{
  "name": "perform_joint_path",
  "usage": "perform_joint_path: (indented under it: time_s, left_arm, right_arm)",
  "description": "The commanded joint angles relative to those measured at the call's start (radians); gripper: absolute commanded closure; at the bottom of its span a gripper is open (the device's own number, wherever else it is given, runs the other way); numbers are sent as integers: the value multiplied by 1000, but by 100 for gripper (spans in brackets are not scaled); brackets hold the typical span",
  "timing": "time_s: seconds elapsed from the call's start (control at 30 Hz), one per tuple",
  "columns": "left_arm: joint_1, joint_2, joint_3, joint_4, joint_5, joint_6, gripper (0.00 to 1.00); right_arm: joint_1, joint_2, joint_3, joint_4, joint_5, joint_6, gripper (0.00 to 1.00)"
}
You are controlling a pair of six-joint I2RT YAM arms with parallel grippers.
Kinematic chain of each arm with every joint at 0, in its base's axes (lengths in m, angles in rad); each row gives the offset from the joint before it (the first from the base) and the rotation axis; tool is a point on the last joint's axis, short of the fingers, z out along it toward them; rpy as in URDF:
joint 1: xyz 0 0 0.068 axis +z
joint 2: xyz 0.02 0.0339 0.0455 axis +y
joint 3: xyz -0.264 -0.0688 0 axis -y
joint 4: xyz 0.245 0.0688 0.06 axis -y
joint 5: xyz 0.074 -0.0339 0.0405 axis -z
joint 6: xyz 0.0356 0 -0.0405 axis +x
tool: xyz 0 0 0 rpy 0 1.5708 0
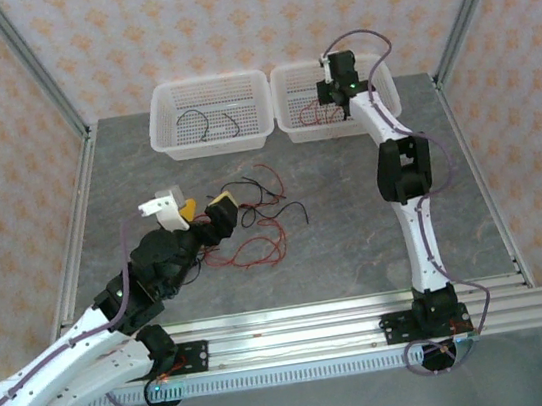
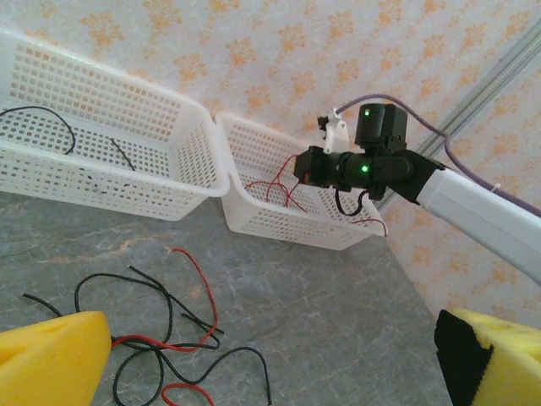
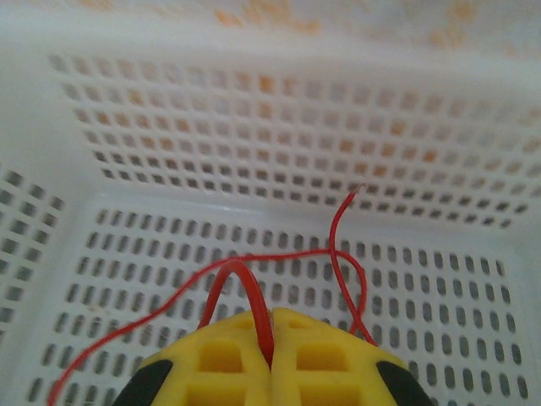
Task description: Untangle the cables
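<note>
The right gripper (image 3: pixel 272 338) was shut tight on a red cable (image 3: pixel 254 283), pinched between its yellow fingers (image 3: pixel 325 355), and hung inside the right basket (image 1: pixel 294 135). The held strand looped up from the closed jaws and curled over the perforated basket floor, one loose end pointing toward the far wall. From above, red wire lay in that basket, though whether one piece or several could not be made out. The left basket (image 1: pixel 167 143) held a black cable (image 1: pixel 201 124). The left gripper (image 1: pixel 206 212) stood fully open with nothing in it, high over the desk (image 1: pixel 356 231), just beside the remaining cables (image 1: pixel 259 223), a loose mix of red and black strands crossing one another near the desk's middle.
</note>
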Motion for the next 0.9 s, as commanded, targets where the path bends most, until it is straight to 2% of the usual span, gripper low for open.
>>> perform_joint_path:
  time_s: [0.0,0.27,0.47,0.7,0.87]
  left_arm:
    - [4,-9,-7,12,-2,-19,1]
    - [16,51,84,-156,-98,-101,3]
    - [25,141,153,-294,-105,-158,6]
    - [44,260,180,-373,-63,-183,11]
    - [103,338,179,-370,27,-187,15]
  right_arm:
    - [-21,27,36,-63,34,84,96]
    - [-31,22,55,-135,70,195,73]
    - [-44,-54,35,-178,31,280,54]
    - [-45,-226,-56,-209,0,303,51]
    - [-40,-452,-288,-120,-25,319,51]
